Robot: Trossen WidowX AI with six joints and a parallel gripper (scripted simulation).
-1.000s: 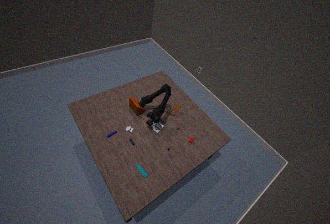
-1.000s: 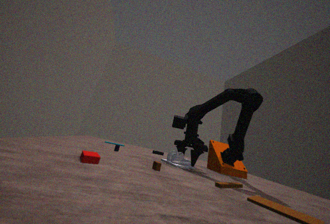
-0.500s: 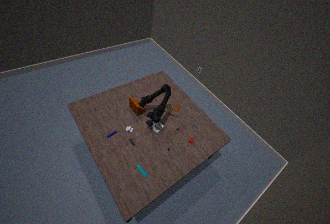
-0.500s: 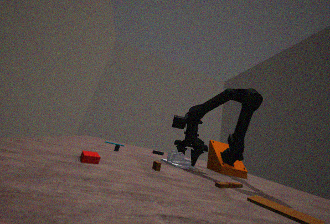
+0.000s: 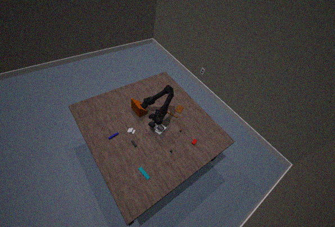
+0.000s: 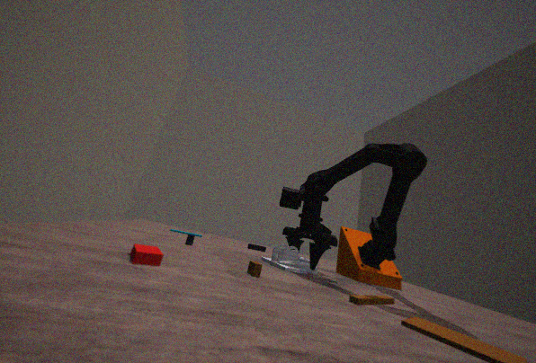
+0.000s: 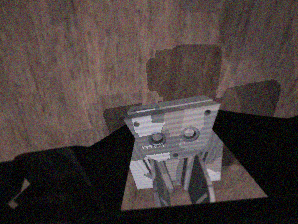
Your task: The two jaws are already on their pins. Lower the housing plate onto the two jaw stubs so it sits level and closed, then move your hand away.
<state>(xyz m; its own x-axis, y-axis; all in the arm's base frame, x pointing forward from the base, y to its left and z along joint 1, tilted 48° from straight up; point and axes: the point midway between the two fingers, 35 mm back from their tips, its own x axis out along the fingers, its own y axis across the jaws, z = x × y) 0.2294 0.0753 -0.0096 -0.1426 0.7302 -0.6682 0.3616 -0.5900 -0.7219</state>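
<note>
Currently my hand [image 5: 155,126] [image 6: 302,257] grips the plate [image 7: 172,131], which sits between its fingertips, apparently over the jaws [image 7: 199,181]. Opening while it's tilted or off its stubs could leave it cocked.

A red block [image 5: 194,141] [image 6: 147,255], teal strip [image 5: 144,173] [image 6: 185,233] and blue rod [image 5: 113,136] lie apart on the table [image 5: 109,160] [image 6: 81,311] [image 7: 60,60].

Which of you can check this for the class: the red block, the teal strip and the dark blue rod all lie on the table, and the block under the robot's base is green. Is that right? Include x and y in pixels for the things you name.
Not quite: the block under the robot's base [image 5: 137,108] [image 6: 348,252] is orange, not green, as the exterior view shows. The rest of the statement stands.
</note>
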